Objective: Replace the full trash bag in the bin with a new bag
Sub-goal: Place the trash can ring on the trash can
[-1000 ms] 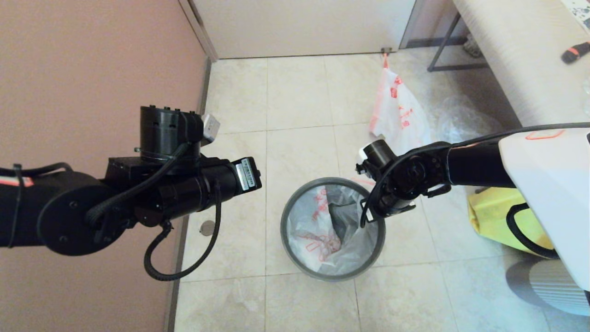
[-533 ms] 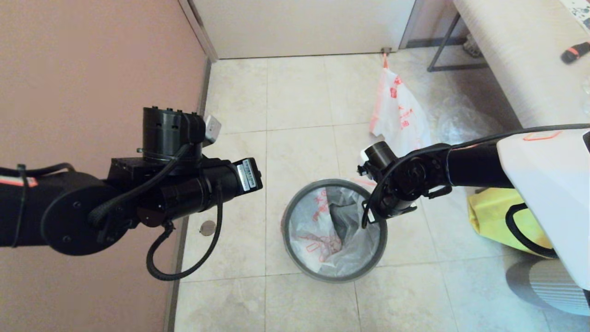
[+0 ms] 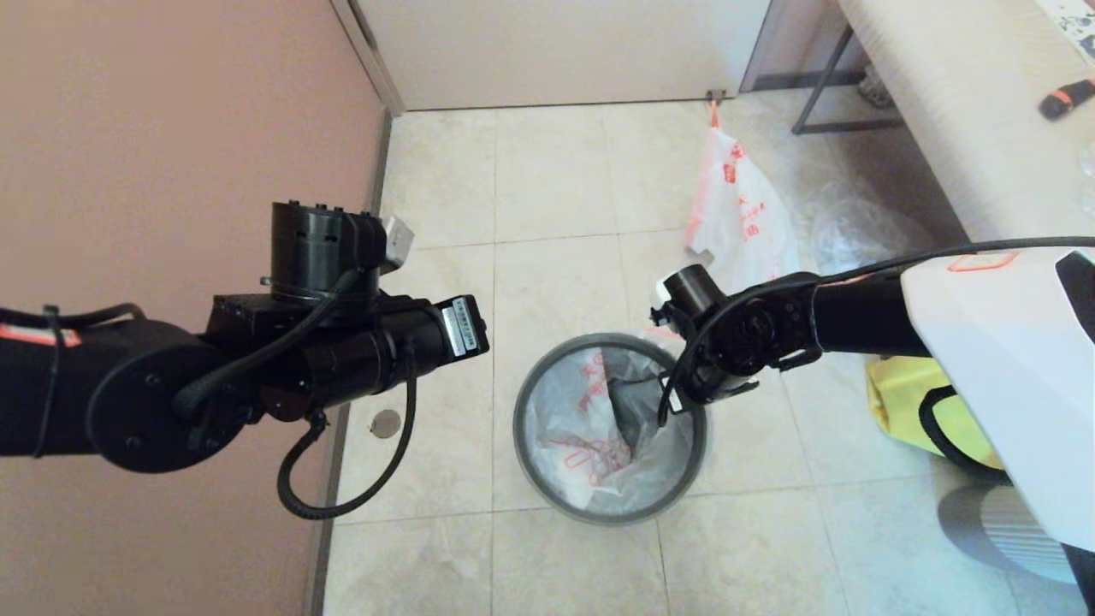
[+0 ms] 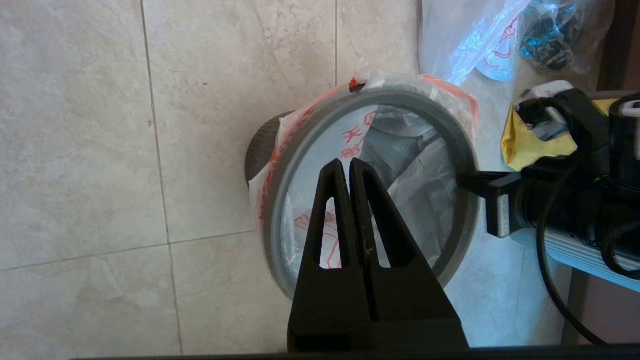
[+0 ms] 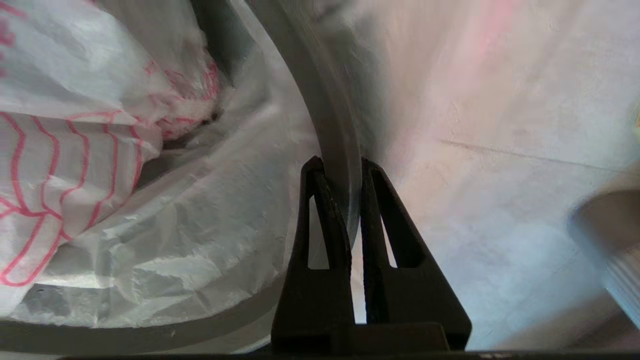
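The black bin stands on the tiled floor with the new bag lining it, red hand drawing showing inside. A dark-grey hoop sits on its rim over the bag's orange hem. My right gripper is shut on the hoop at the bin's right side, one finger inside and one outside. My left gripper hangs shut and empty to the left of the bin, clear of it. The full trash bag stands by the door behind the bin.
A clear plastic bag lies right of the full bag, under a bench. A yellow tote sits on the floor right of the bin. The pink wall runs close along the left, behind my left arm.
My right gripper has shifted slightly left, holding the hoop, and the bin has slid a little left with it. The left arm has barely moved.
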